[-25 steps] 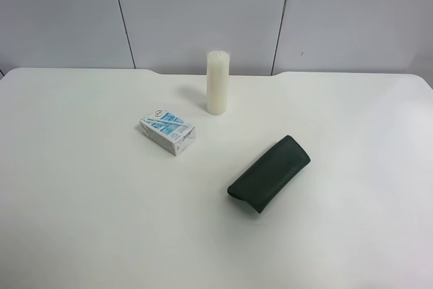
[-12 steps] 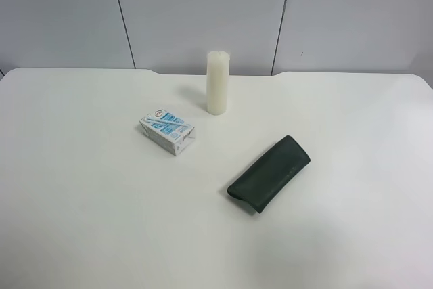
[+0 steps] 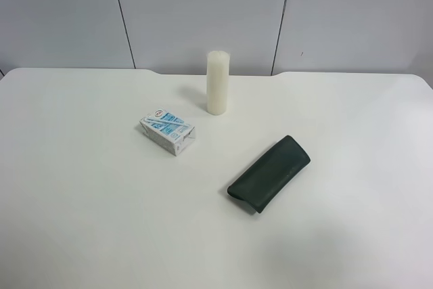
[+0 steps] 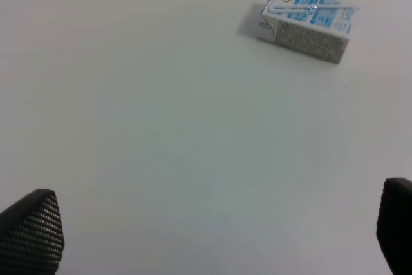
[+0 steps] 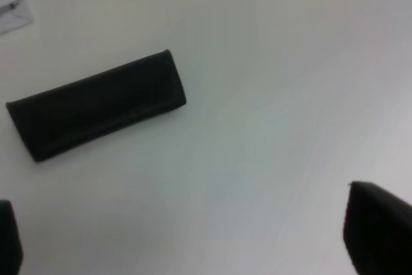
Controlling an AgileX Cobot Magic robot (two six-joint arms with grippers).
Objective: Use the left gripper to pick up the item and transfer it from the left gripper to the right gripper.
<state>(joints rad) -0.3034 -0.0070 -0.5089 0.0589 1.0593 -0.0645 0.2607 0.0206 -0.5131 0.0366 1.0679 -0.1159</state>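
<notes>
Dark green pouch [image 3: 269,173], the item, lies flat on the white table [image 3: 81,194], untouched, diagonal in the exterior high view, one end toward that view's lower left, other end up-right; also seen in the right wrist view [image 5: 96,104] as a long dark slab. Soft matte fabric look, flat and oblong, rounded ends, faint seam line along one long edge; lower-left end looks slightly thicker or folded. It's well apart from the small carton [image 3: 168,132], which is a boxy blue-and-white printed pack lying on its side, sharp cardboard edges, grey text panel on the side face in the left wrist view [image 4: 306,22]. White pillar candle [image 3: 216,82] stands upright beyond the carton, near the table's far edge, smooth waxy cylinder, flat top. Table surface is plain, smooth, matte white, far edge has rounded corners; grey wall panels [image 3: 203,11] with thin dark seams behind. No arm shows in the exterior high view. Left gripper [image 4: 212,236]: only two black fingertips at the frame corners, one with a woven carbon-fibre texture, spread wide with nothing between, over bare table near the carton. Right gripper [image 5: 187,236]: two dark blurry fingertips at frame corners, likewise spread wide and empty, pouch ahead of it, not touching.
</notes>
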